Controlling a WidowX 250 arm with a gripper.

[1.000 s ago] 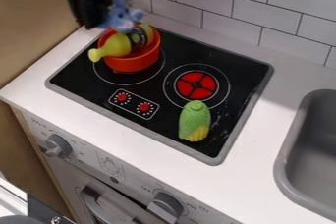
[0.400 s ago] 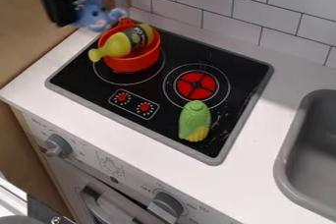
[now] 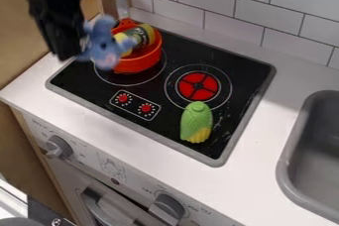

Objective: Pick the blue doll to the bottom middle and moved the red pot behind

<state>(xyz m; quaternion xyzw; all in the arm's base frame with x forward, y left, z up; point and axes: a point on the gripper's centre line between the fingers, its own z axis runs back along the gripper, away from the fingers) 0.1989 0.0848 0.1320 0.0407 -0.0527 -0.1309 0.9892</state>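
One yellow bottle [image 3: 140,36] — in the red pot [image 3: 142,61] — leans tilted.

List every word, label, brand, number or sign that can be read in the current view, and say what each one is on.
No text can be quoted with confidence.
Yellow bottle in the red pot: dark label with light lettering, too small to read.
Oven front, around the left grey knob and right grey knob: small lettering, too small to read.
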